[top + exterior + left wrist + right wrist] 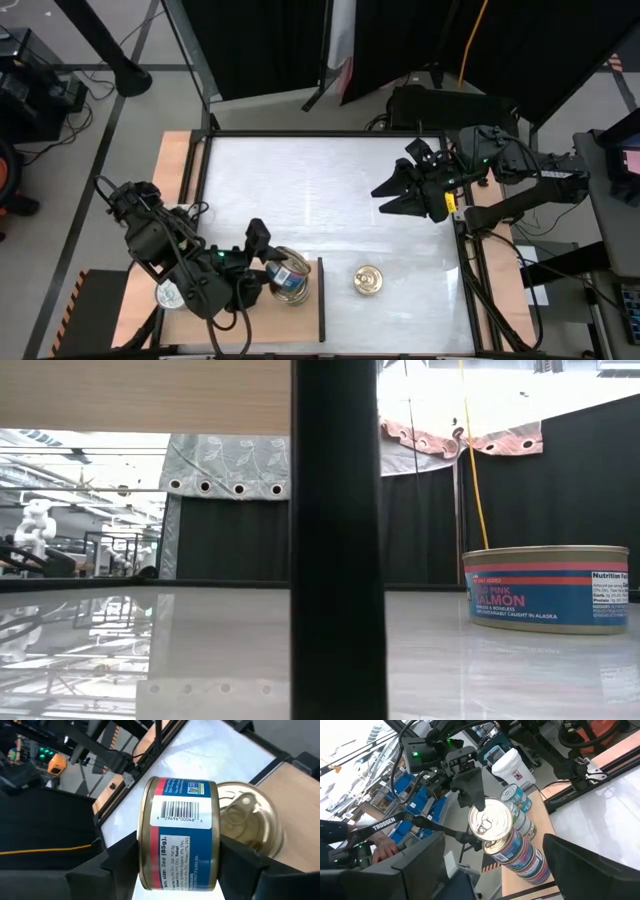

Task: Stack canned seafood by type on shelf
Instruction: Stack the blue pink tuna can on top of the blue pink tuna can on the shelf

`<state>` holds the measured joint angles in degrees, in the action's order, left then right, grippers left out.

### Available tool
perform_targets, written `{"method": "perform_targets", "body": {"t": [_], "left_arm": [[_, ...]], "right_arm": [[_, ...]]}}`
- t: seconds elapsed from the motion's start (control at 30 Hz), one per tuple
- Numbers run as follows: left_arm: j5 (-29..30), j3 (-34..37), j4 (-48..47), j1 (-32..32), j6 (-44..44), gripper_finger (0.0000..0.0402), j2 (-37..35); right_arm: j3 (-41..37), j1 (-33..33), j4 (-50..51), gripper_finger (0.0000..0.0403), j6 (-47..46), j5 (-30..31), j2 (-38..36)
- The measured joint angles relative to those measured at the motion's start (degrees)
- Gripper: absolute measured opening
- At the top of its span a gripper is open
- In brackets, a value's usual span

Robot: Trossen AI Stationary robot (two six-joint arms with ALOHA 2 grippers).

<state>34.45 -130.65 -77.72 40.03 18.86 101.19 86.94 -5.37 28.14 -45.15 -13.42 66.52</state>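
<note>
My left gripper (275, 268) is over the light-brown wooden shelf (300, 325), near its dark edge (321, 300), shut on a blue-and-red labelled tin (180, 830). Right behind that tin shows the gold pull-tab lid (252, 817) of the top tin of a stack (520, 857) standing on the shelf. A second, lower stack (517, 810) stands beside it. One gold-lidded tin (369, 281) sits flat on the white tabletop. My right gripper (378, 201) hangs open over the table's far right part. My left gripper pinches the tin between its two fingers (120, 865), which stand at its two rims (145, 870). Its barcode label faces the wrist camera. The fingers come from above, slanting down. The tin is over the stack; whether it rests on the lid below I cannot tell.
In the low view the shelf's dark edge (338, 560) stands as an upright bar, with the salmon tin (545, 588) to its right. A silver-lidded tin (168, 293) shows beside the left arm. White tabletop (300, 190) lies between the two arms.
</note>
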Motion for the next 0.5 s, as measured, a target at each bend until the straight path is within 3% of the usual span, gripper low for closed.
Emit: {"method": "perform_targets", "body": {"t": [0.3,0.5], "left_arm": [[-2.3,0.0,0.7,0.1,-0.1,0.0288,0.0],[-2.7,0.0,0.8,0.1,-0.5,0.0294,0.0]], "right_arm": [[0.0,0.0,0.0,0.0326,1.0,-0.1,0.0],[0.0,0.0,0.0,0.0326,1.5,-0.1,0.0]]}}
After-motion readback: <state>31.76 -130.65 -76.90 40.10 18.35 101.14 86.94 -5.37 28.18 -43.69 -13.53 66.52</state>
